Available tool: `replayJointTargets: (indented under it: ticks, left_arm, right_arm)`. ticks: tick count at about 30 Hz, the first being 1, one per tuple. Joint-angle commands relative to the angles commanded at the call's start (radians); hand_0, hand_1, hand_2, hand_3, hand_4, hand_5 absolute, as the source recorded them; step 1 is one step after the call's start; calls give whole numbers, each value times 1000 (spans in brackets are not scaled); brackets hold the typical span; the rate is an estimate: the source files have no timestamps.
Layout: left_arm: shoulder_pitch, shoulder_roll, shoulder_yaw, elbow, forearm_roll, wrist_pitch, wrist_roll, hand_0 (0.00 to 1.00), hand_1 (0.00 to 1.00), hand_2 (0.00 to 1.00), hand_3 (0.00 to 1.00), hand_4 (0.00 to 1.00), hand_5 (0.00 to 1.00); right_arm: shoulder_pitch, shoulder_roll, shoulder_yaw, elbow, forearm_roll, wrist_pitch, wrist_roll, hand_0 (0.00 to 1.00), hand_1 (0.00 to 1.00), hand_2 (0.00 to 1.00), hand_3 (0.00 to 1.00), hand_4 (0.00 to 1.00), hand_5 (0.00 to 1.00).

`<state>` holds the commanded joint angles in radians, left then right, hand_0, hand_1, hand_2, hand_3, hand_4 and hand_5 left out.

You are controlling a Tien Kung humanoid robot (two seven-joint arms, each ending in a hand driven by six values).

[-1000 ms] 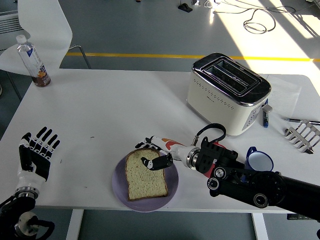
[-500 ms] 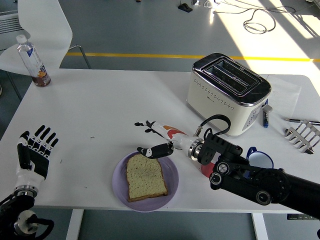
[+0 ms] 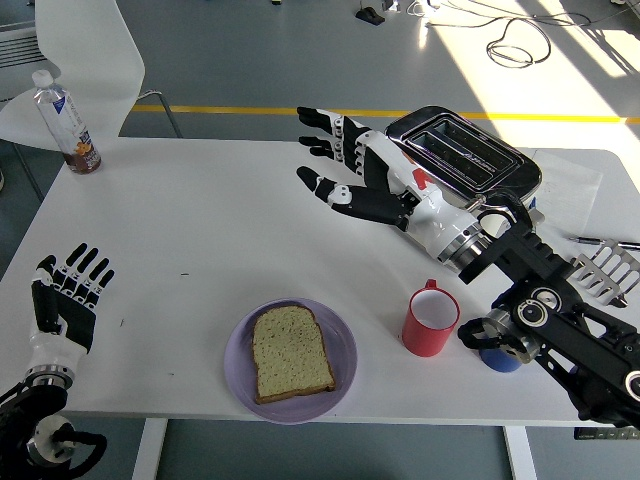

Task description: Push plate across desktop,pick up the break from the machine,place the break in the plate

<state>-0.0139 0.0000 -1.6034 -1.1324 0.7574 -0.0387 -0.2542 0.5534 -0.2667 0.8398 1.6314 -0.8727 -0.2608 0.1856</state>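
While my right hand (image 3: 350, 175) hovers spread, empty, the bread slice (image 3: 290, 352) lies nearer me, on the purple plate (image 3: 340, 375).

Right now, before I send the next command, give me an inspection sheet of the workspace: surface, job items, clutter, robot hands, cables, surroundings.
Surface: white table, no spills seen.
Job's things: bread slice lies flat on the purple plate near the front edge; toaster at the far right, what its slots hold cannot be told.
Clutter: red mug right of the plate, blue cup mostly hidden by the arm, bottle at the far left corner, metal rack and pen at the right edge.
Robot hands: right robot hand open, raised beside the toaster; left robot hand open at the left edge.
Cables: loose cable on the floor.
Surroundings: white chair, yellow floor line.
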Motion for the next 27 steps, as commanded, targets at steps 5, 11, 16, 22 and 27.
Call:
replayJointTargets:
  ticks: [5, 11, 16, 22, 27]
  left_arm:
    - [-5, 0, -2, -6, 0, 2, 0, 795, 776, 811, 732, 529, 998]
    - [-6, 0, -4, -10, -2, 5, -5, 795, 775, 810, 730, 528, 998]
    - [1, 0, -13, -13, -4, 10, -13, 794, 774, 810, 729, 528, 998]
    - [8, 0, -21, -20, -3, 11, -15, 793, 774, 810, 728, 528, 998]
    - [14, 0, -45, -37, 1, 13, -17, 792, 774, 809, 726, 528, 998]
  right_arm:
    - [-105, -16, 215, -22, 74, -47, 33, 836, 819, 840, 826, 634, 379]
    - [-208, -54, 462, -90, 111, -97, 57, 844, 825, 848, 859, 629, 383]
    - [-307, -54, 666, -140, 196, -86, 58, 843, 823, 850, 863, 623, 384]
    - [-392, -46, 752, -162, 219, -54, -15, 842, 813, 847, 855, 614, 401]
    - [-487, -31, 771, -172, 238, 1, -70, 845, 813, 842, 834, 591, 462]
